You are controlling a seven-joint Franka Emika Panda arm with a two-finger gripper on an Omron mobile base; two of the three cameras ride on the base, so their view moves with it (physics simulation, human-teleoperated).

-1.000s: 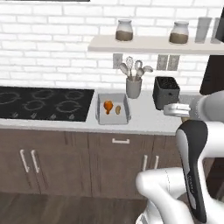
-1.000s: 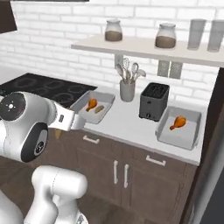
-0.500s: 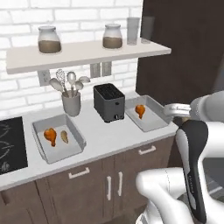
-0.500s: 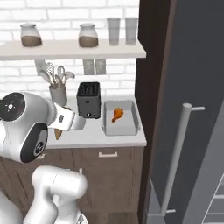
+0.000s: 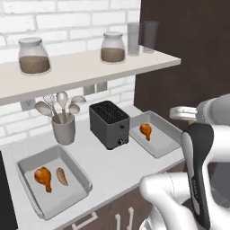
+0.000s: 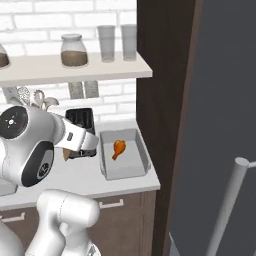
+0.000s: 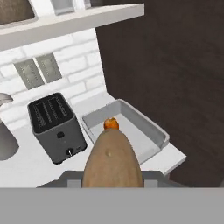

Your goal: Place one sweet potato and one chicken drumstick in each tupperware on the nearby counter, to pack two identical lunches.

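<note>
Brown sweet potato [image 7: 113, 159] stays gripped; view shifted right.

One chicken drumstick [image 6: 118, 148] lies in the tupperware [image 6: 135, 166] beside the toaster [image 6: 81, 119].

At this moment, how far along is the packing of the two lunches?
Done: the left tupperware holds a drumstick and a sweet potato. In hand: the gripper carries a second sweet potato. Left: set it in the right tupperware, which holds only a drumstick.

White brick wall [image 5: 67, 18], pale shelf [image 5: 85, 67] with jars [image 5: 32, 55], dark tall cabinet [image 5: 188, 58] at right.
</note>
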